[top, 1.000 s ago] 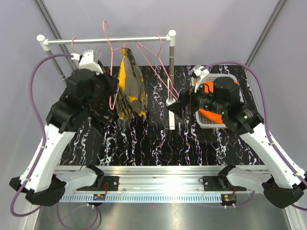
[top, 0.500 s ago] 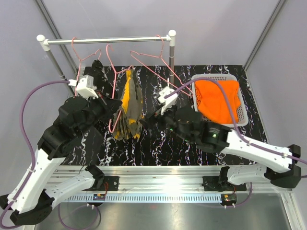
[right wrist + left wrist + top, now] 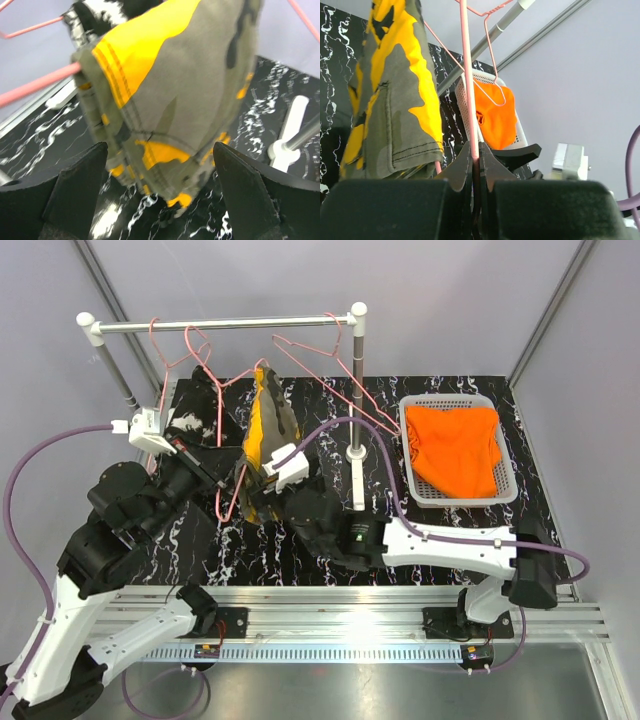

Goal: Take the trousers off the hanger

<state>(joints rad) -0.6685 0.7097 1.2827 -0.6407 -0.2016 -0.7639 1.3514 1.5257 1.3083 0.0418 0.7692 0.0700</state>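
The left pincer [image 3: 475, 150] is pressed together on the thin wire of a pink hanger [image 3: 466, 75]. The camouflage trousers [image 3: 268, 425] hang just beside it, under the rail [image 3: 220, 324]. The right pincer [image 3: 159, 147] is spread wide, with the low end of these trousers in front of it. The orange trousers [image 3: 455, 445] lie in the basket [image 3: 508, 455] at the right of the desk [image 3: 250, 560], and the black speckled trousers [image 3: 195, 420] are at the far left.

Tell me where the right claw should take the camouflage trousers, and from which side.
Grip the free lower fold of the camouflage trousers, coming from the arms' side. They hang draped over the pink hanger bar, and the open right claw faces that loose end, probably the easiest place to pull.
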